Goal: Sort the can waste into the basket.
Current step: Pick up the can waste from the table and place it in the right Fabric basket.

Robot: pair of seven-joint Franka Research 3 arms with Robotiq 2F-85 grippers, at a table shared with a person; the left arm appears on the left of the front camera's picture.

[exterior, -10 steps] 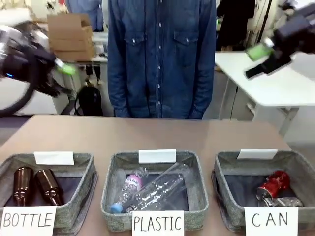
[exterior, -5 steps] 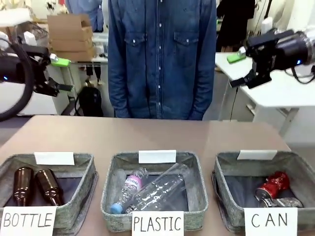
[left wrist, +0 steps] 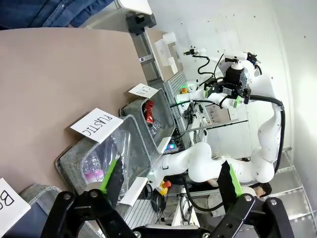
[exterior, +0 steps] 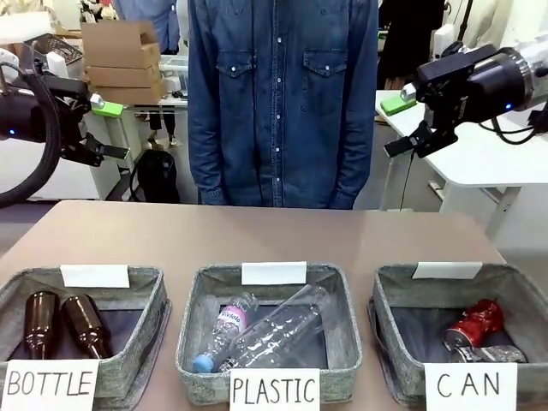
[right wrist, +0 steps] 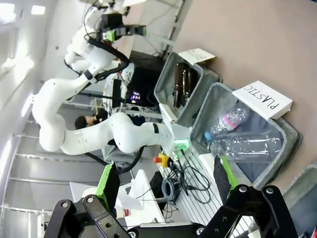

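The red dented can (exterior: 475,323) lies in the grey basket (exterior: 387,287) behind the "CAN" card, at the front right. Beside it lies a second can (exterior: 499,352) with a silver end showing, partly hidden by the card. My left gripper (exterior: 110,130) hangs open high above the table's far left, holding nothing. My right gripper (exterior: 397,126) hangs open high at the far right, also with nothing in it. In the left wrist view my own open gripper (left wrist: 171,177) frames the CAN basket (left wrist: 136,110) and the red can (left wrist: 149,105) far off. My right gripper (right wrist: 165,178) is open too.
A "PLASTIC" basket (exterior: 193,295) holds clear bottles (exterior: 265,330) at front centre. A "BOTTLE" basket (exterior: 152,287) holds two brown bottles (exterior: 60,324) at front left. A person in a denim shirt (exterior: 281,103) stands at the far edge. The brown tabletop (exterior: 274,231) lies bare behind the baskets.
The right gripper has swung leftward and slightly down. The left gripper has turned and steadied at the far left. Both stay open, and the baskets' contents have not moved.
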